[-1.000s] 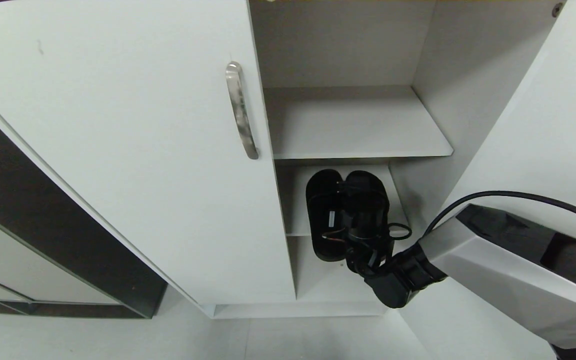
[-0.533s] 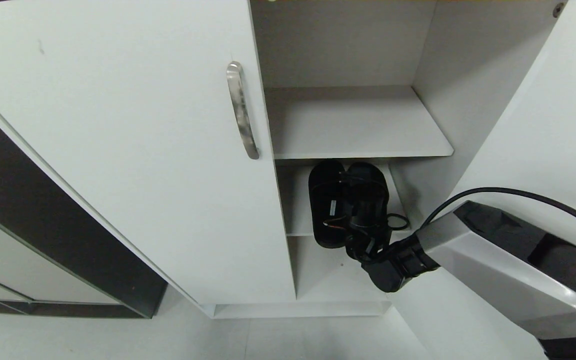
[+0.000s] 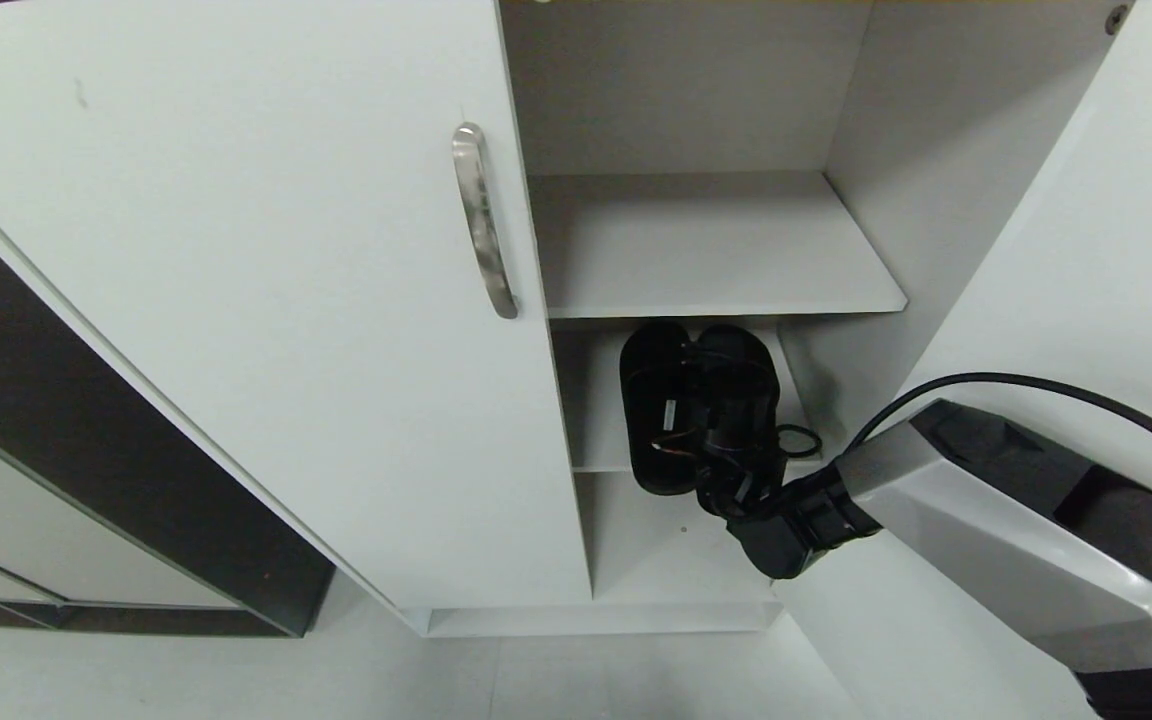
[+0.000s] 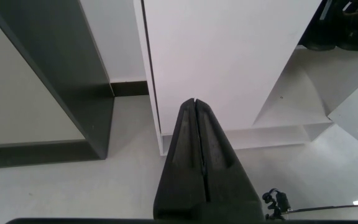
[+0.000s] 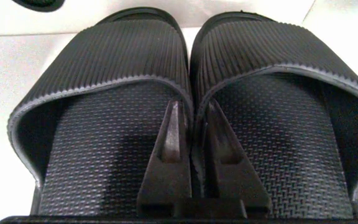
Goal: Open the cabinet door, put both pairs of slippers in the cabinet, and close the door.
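Observation:
A pair of black slippers (image 3: 681, 410) sits side by side in the open right half of the white cabinet, over its lower shelf (image 3: 591, 400), heels jutting past the shelf's front edge. My right gripper (image 3: 726, 470) is shut on the slippers' two touching inner edges. In the right wrist view the slippers (image 5: 117, 118) show ribbed straps, and the gripper (image 5: 194, 149) pinches where they meet. My left gripper (image 4: 194, 106) hangs shut and empty above the floor, in front of the cabinet's closed left door (image 4: 229, 56). I cannot tell whether the soles rest on the shelf.
The right door (image 3: 1086, 250) stands swung open beside my right arm. The left door (image 3: 236, 300) carries a metal handle (image 3: 481, 220). An upper shelf (image 3: 716, 250) is bare. A dark rounded edge (image 5: 39, 5) lies deeper on the shelf. Dark-framed furniture (image 3: 86, 450) flanks the cabinet.
My right arm has pushed the slippers deeper into the cabinet, their toes now under the upper shelf's edge. Most of that travel came in the first half second.

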Robot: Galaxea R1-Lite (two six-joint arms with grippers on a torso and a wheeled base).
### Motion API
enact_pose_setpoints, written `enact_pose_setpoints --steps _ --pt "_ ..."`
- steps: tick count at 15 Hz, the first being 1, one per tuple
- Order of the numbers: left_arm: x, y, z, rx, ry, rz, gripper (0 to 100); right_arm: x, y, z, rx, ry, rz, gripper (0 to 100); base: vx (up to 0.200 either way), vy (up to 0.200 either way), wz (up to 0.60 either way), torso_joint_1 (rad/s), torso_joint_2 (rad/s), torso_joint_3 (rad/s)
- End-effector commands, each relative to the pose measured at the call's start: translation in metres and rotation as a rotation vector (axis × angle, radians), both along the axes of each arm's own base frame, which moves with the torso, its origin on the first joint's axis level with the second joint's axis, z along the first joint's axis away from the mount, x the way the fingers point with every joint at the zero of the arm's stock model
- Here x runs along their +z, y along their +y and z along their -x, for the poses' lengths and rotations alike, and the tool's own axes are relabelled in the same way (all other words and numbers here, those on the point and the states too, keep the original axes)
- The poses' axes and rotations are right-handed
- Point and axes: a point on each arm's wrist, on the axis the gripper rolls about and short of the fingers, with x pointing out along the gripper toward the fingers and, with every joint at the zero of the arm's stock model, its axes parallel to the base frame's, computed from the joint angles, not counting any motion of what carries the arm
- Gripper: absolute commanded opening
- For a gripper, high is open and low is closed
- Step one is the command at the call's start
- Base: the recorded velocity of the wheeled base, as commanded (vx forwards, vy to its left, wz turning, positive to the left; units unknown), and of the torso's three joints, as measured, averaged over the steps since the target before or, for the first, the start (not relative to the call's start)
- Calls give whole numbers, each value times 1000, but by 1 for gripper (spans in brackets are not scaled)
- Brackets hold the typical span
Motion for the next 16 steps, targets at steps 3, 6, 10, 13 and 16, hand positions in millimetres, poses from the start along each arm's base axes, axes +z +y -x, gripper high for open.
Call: enact_pose_setpoints --steps 3,6,10,13,16 --pt "0 0 0 0 1 0 0 -4 1 0 1 8 7 100 0 0 0 0 0 0" --pt "0 0 0 0 1 0 0 2 -5 13 5 24 40 100 0 0 0 0 0 0" --pt "0 0 0 0 1 0 0 38 -9 72 70 5 29 100 0 0 0 0 0 0" --pt "0 0 0 0 1 2 0 35 -19 129 141 41 62 100 0 0 0 0 0 0" --pt "0 0 0 0 1 2 0 24 -30 156 175 69 95 100 0 0 0 0 0 0"
